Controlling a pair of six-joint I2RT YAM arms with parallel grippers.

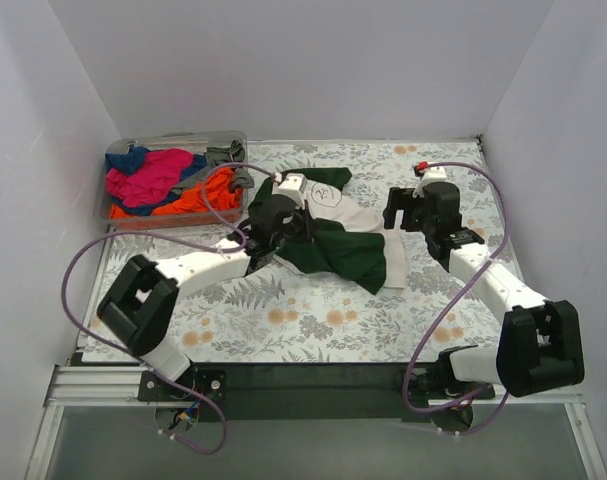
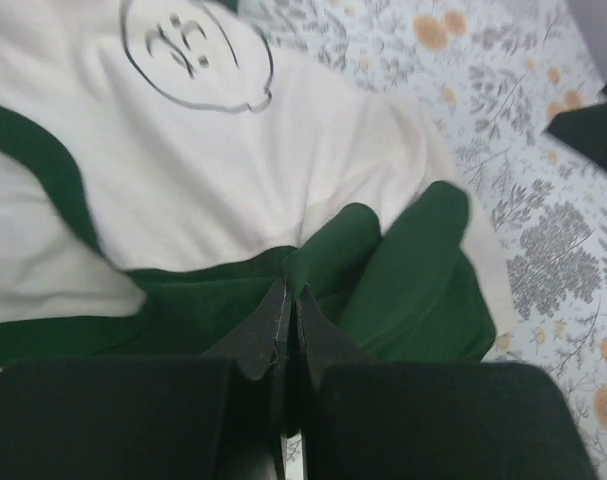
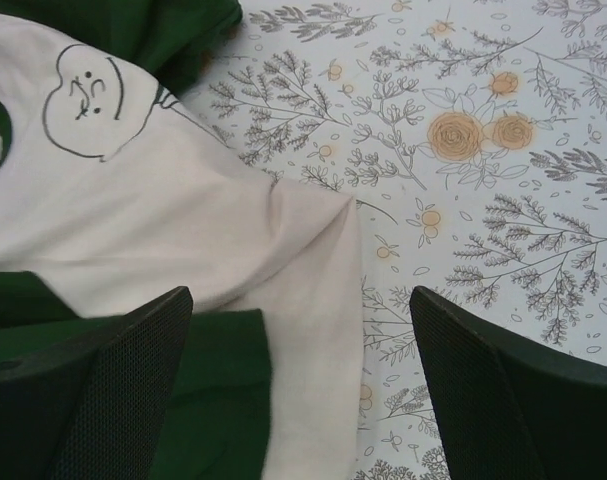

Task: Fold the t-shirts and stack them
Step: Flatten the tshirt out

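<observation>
On the floral table (image 1: 313,320), left arm (image 1: 188,268): angled forward and inward, elbow bent, wrist over the cream t-shirt (image 1: 353,215).
Left gripper (image 2: 287,300): fingers pressed together on a raised fold of the shirt's dark green cloth.
Right arm (image 1: 488,275): stretched forward to the shirt's right edge.
Right gripper (image 3: 301,380): fingers spread wide above cream hem and bare table, gripping nothing.
Cream t-shirt: lay crumpled at mid-table, round print up.
Hidden: the left wrist covered the shirt's left part from above; the tees (image 1: 158,178) in the clear bin (image 1: 178,138) were a tangle of magenta, orange and blue.
</observation>
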